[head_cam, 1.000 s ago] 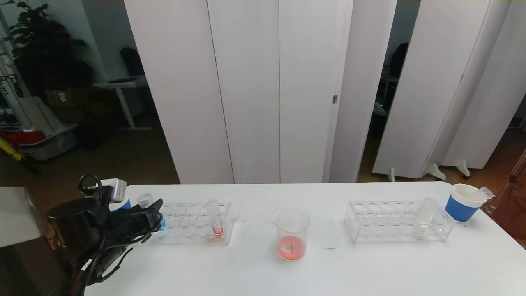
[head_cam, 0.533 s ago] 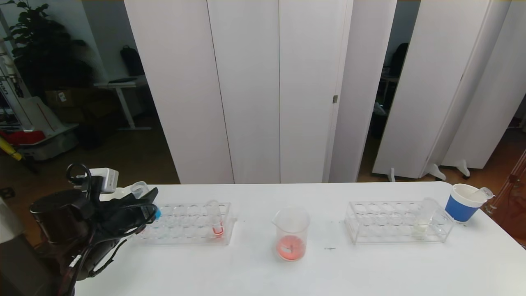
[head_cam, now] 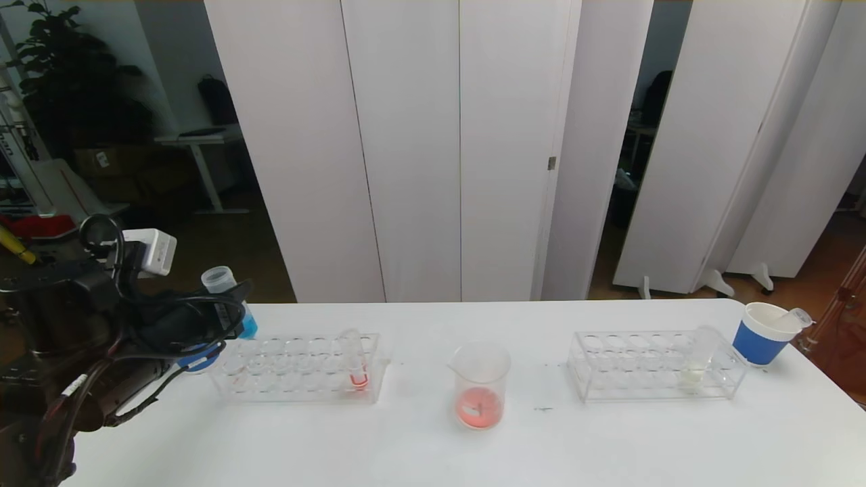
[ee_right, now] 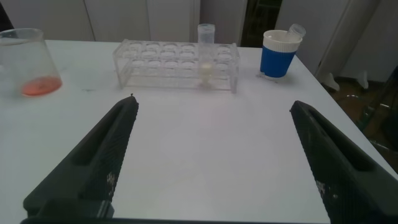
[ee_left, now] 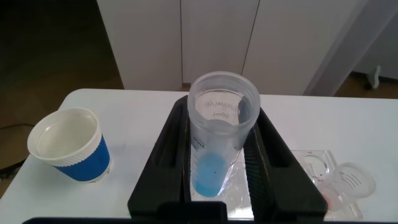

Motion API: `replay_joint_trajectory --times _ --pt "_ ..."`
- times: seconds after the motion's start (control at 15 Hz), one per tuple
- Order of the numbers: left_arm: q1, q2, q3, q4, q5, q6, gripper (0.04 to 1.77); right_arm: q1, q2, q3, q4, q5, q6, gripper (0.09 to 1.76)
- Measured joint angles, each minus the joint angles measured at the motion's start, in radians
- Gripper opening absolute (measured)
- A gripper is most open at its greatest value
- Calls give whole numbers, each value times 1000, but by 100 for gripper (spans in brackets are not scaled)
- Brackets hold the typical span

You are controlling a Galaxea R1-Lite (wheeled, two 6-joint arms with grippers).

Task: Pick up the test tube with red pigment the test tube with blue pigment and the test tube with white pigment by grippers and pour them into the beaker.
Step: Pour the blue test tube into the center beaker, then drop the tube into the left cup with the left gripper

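Observation:
My left gripper [head_cam: 230, 312] is shut on the test tube with blue pigment [head_cam: 233, 304] and holds it upright in the air above the left end of the left clear rack [head_cam: 298, 370]. In the left wrist view the tube [ee_left: 219, 134] sits between the fingers of that gripper [ee_left: 222, 115]. A tube with red pigment [head_cam: 356, 366] stands in that rack. The beaker [head_cam: 480, 384] stands mid-table with red liquid at its bottom. The test tube with white pigment [head_cam: 699, 358] stands in the right rack [head_cam: 636, 368]. My right gripper [ee_right: 212, 106] is open and empty, low over the table, out of the head view.
A white paper cup with a blue sleeve [head_cam: 763, 333] holding an empty tube stands at the far right. Another such cup [ee_left: 68, 146] stands beside the left rack, under my left arm. In the right wrist view the beaker [ee_right: 25, 62] is far from the right gripper.
My left gripper has risen with the blue tube, lifting it out of the left rack. Nothing else on the table has moved.

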Motion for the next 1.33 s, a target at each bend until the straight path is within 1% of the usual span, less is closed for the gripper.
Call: replay_joint_trajectory --times 0.13,0.33,0.47,0.53,0.67,0.73,0.8,1.07,1.2,1.33 --pt "-24 -56 -45 42 0 2 57 0 0 0 0 0 0 175" --pt "-56 -96 -86 50 -3 7 57 0 0 0 0 0 0 175" --pt "-83 -107 -118 63 -42 24 57 0 0 0 0 0 0 175" --pt "-94 -111 -135 88 -58 39 57 0 0 0 0 0 0 175" --pt "-117 -117 -178 140 -76 48 57 0 0 0 0 0 0 175" --pt "-127 -118 -197 150 -86 49 57 0 0 0 0 0 0 175" --pt "-137 -119 -213 152 -102 50 57 0 0 0 -1 0 0 175" --pt "-163 -113 -246 148 -224 57 57 0 0 0 0 0 0 175" --pt "-179 -104 -251 140 -280 88 57 0 0 0 0 0 0 175" --pt "-209 -87 -253 136 -296 129 57 0 0 0 0 0 0 175"
